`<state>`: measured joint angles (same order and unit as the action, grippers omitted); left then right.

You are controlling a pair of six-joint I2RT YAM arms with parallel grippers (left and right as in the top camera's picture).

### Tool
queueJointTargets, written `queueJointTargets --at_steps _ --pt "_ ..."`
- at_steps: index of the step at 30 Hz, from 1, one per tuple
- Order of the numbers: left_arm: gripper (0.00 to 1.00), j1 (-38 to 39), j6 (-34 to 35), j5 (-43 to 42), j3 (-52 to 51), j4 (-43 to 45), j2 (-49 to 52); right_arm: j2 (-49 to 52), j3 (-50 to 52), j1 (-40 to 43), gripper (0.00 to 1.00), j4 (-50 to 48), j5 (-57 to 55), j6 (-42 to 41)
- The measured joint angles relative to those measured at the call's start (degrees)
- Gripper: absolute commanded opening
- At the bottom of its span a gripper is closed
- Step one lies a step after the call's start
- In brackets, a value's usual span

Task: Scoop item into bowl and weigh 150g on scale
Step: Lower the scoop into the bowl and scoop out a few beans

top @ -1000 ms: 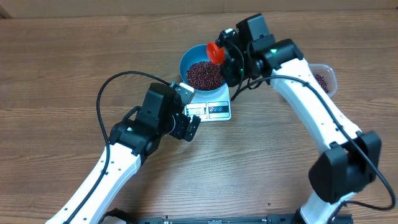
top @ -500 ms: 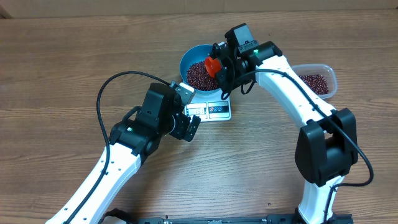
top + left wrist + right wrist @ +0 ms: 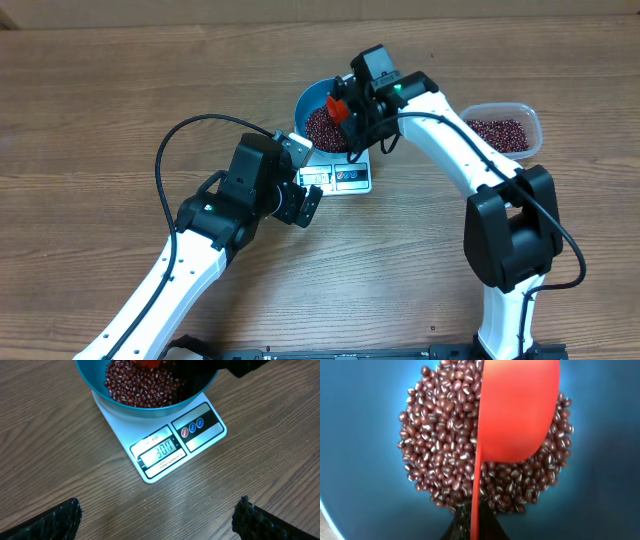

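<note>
Right claw [image 3: 347, 112] shifted over bowl [image 3: 308, 97], clamped on scoop [image 3: 520, 410] turned edgewise; left claw [image 3: 160, 519] apart.

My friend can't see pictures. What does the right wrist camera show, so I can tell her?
A red scoop covers part of a heap of small dark red beans in a blue bowl. Its thin handle runs down to the dark pincer at the bottom edge, which is shut on it.

Robot lab bench, left arm [image 3: 188, 252], right arm [image 3: 468, 150], wood-grain table [image 3: 90, 110], kitchen scale [image 3: 165, 455]
</note>
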<state>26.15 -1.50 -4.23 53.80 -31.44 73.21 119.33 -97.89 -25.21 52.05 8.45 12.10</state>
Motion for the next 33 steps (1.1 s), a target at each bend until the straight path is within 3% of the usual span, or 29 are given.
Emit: queueJointTargets --at_steps 20,33 --pt "1.00 0.0 0.0 0.0 0.0 0.0 0.0 0.1 0.0 -2.1 0.04 -3.4 -5.8 1.5" --pt "1.00 0.0 0.0 0.0 0.0 0.0 0.0 0.1 -0.5 -1.0 0.04 0.6 4.2 1.6"
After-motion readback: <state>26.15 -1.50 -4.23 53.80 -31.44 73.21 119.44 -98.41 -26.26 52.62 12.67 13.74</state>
